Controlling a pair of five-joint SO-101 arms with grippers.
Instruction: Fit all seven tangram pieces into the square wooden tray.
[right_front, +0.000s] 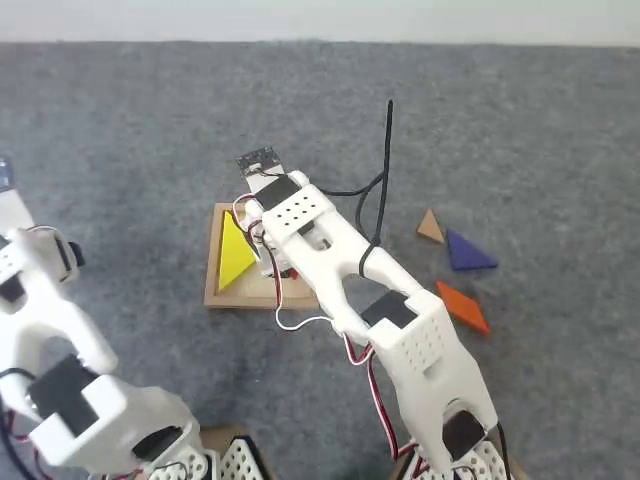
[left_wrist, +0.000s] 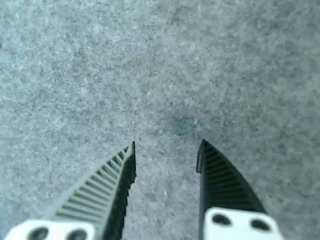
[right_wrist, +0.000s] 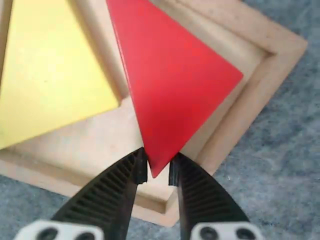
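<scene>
While the right fingers (right_wrist: 122, 182) pinch a tip of the red triangular tangram piece (right_wrist: 170, 85), it should drop flat beside the yellow triangular piece (right_wrist: 50, 75).

tray (right_front: 240, 298): square, pale wood.
yellow triangle (right_front: 234, 252): lay flat inside tray.
red triangle (right_wrist: 170, 85): within tray's inner edges, tip pinched between jaws.
tan triangle (right_front: 430, 227), blue triangle (right_front: 466, 252), orange piece (right_front: 463, 306): clustered well apart from tray.

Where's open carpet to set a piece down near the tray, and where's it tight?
Free: carpet beyond the tray, and between it and the left arm. Crowded: the tray, where the right gripper holds the red triangle by the yellow triangle, and around the three loose pieces.
</scene>
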